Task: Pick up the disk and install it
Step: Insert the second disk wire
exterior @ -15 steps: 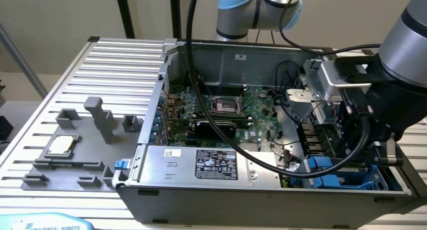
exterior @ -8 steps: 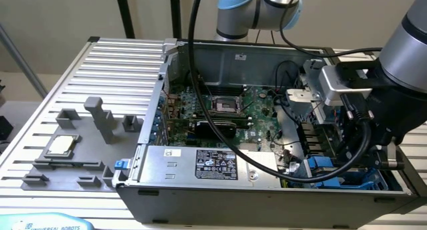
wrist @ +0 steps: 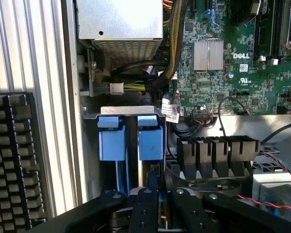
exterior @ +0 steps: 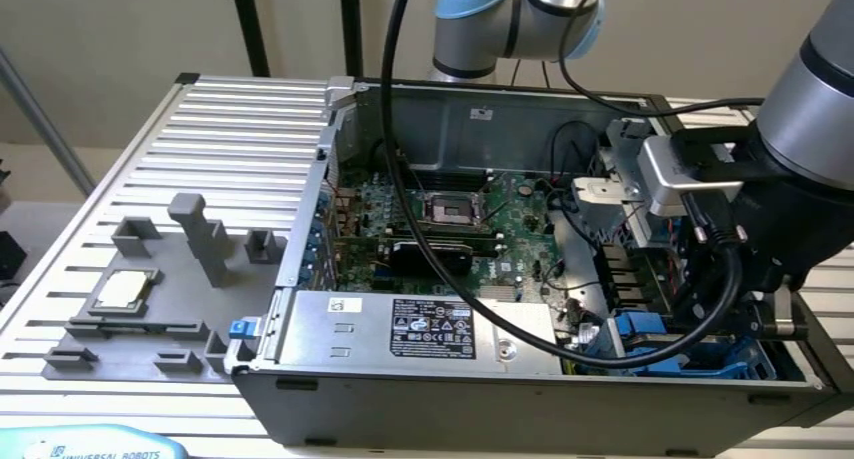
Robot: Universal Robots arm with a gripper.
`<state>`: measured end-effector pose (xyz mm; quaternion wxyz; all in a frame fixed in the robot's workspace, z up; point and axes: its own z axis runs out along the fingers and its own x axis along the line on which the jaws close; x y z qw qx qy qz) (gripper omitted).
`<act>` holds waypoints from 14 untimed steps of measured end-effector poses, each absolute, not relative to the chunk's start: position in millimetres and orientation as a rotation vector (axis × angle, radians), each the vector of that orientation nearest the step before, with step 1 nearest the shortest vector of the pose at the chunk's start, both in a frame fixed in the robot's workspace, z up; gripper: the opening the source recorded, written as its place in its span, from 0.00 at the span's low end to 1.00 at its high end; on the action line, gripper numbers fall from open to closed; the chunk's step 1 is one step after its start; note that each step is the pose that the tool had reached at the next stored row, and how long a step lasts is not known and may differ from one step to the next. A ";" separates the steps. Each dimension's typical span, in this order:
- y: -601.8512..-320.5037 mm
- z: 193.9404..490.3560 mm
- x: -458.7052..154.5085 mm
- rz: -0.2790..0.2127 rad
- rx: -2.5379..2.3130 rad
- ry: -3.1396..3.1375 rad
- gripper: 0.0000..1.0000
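Note:
The disk (wrist: 150, 143) stands edge-on in one slot of the drive bay. Its blue carrier bracket faces the camera and a thin grey edge runs back toward my fingers. A second blue carrier (wrist: 111, 141) sits in the slot beside it. My gripper (wrist: 161, 196) is low over the bay, its black fingers (wrist: 144, 213) close together on either side of the disk's rear edge. In the exterior view the arm's wrist (exterior: 747, 229) hangs over the case's corner on that view's right, above the blue brackets (exterior: 661, 337).
The open computer case (exterior: 334, 149) holds a green motherboard (exterior: 447, 224), a grey power supply box (exterior: 427, 324) and thick black cables (exterior: 414, 179). A grey fixture (exterior: 147, 309) carrying a small silver chip (exterior: 123, 291) lies on the slatted table. A row of black connectors (wrist: 218, 148) borders the bay.

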<state>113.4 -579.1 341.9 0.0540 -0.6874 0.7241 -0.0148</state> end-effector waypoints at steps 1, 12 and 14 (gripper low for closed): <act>-578.6 341.9 113.4 -0.046 -2.090 2.197 0.16; -578.7 340.9 114.4 -0.048 -2.091 2.197 0.16; -578.7 340.3 114.4 -0.047 -2.091 2.197 0.16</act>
